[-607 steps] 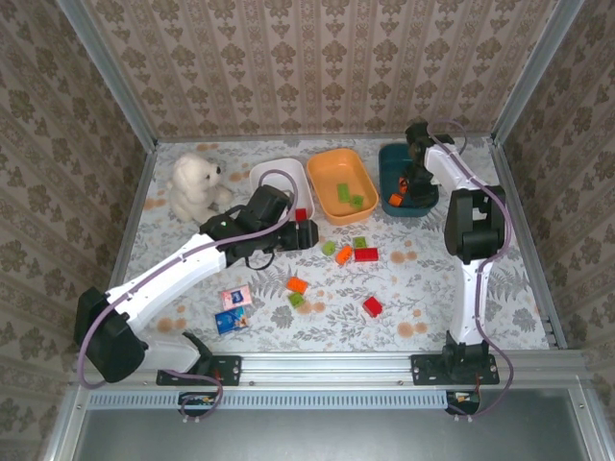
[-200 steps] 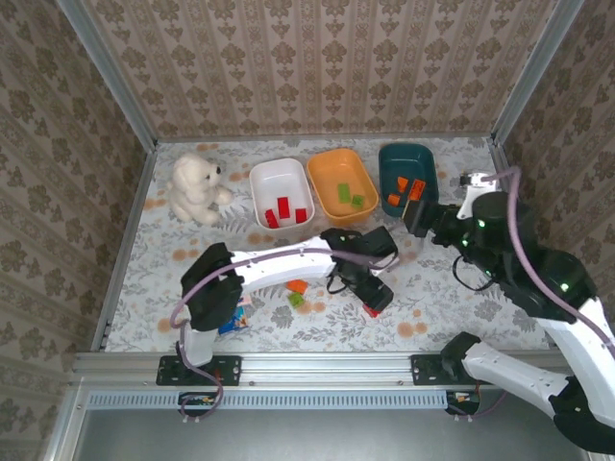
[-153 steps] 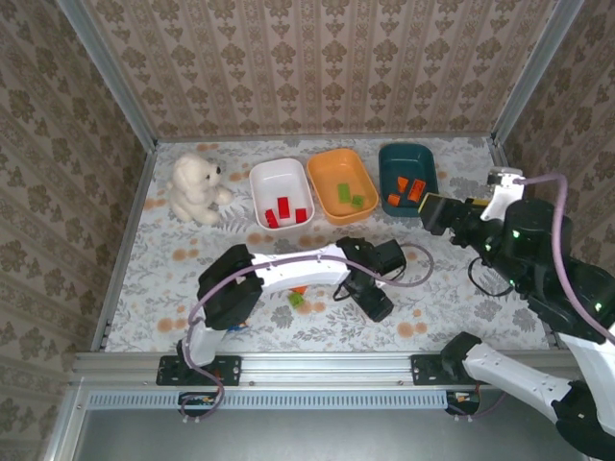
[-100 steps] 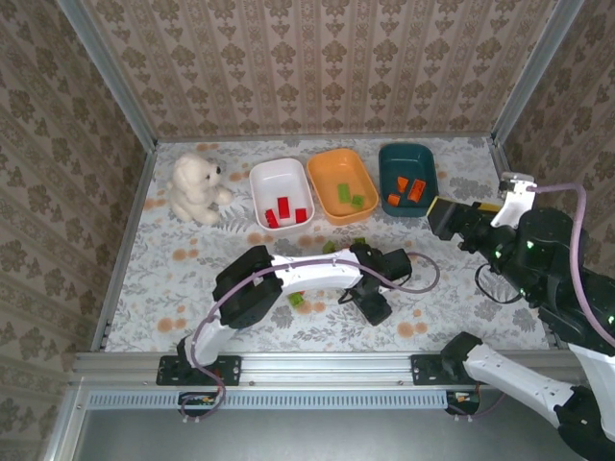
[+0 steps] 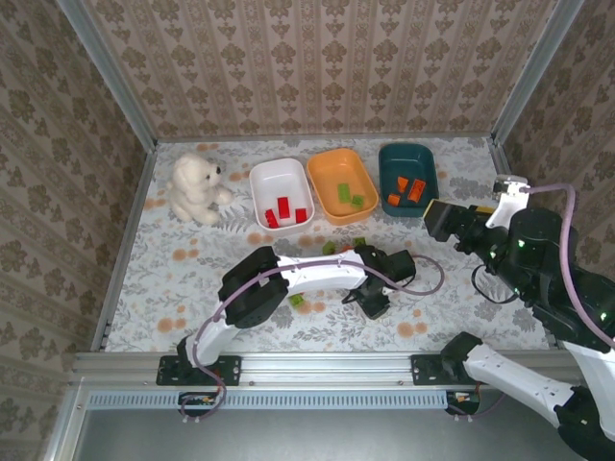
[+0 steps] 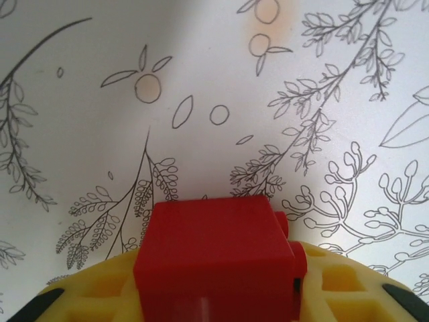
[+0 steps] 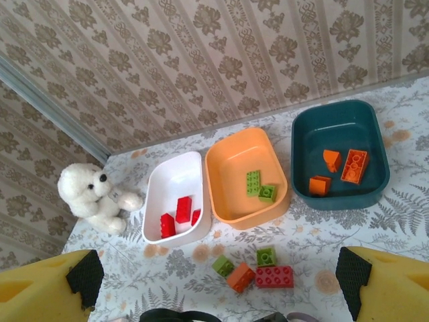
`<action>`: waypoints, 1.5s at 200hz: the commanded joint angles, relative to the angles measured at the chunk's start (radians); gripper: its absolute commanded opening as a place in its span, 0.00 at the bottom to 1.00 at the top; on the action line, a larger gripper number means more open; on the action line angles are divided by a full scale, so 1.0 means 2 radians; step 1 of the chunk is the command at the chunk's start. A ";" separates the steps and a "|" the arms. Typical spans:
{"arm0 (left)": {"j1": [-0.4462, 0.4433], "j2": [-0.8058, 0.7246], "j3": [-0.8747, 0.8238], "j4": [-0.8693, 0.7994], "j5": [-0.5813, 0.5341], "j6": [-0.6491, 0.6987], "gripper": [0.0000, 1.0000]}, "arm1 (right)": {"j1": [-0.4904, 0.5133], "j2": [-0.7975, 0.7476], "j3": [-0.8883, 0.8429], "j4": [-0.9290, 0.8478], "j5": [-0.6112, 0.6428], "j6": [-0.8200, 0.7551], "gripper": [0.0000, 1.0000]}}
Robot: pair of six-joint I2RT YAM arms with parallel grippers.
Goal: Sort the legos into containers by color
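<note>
Here, left jaws pinch a boxy, side-studded red lego (image 6: pixel 218 258), while right jaws stand spread.

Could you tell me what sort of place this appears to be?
Probably a robot lab test cell: wallpapered panels in an aluminium frame, left arm and right arm bolted to a rail, a teal bin of orange legos.

red lego (image 6: pixel 218 261) on table (image 6: pixel 201 87), loose legos (image 7: pixel 273 276) near part-filled containers (image 7: pixel 231 157)
</note>
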 commanded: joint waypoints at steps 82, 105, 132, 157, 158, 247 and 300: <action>0.200 -0.201 -0.065 0.009 -0.031 -0.052 0.33 | -0.002 0.040 0.000 0.011 -0.046 -0.007 0.93; 0.267 -0.193 -0.053 0.023 -0.021 -0.026 0.33 | -0.008 0.066 -0.006 0.026 -0.093 -0.008 0.94; 0.327 -0.144 -0.012 0.033 -0.008 0.005 0.34 | -0.019 0.097 -0.018 0.041 -0.156 -0.003 0.95; 0.350 -0.082 0.036 0.032 -0.006 0.040 0.36 | -0.044 0.117 -0.046 0.059 -0.222 0.016 0.95; 0.351 -0.080 0.038 0.032 -0.006 0.041 0.36 | -0.045 0.117 -0.047 0.060 -0.223 0.017 0.95; 0.374 0.026 0.108 0.034 0.003 0.065 0.42 | -0.084 0.135 -0.082 0.082 -0.281 0.040 0.94; 0.376 0.024 0.096 0.035 0.009 0.060 0.60 | -0.085 0.166 -0.083 0.083 -0.297 0.029 0.94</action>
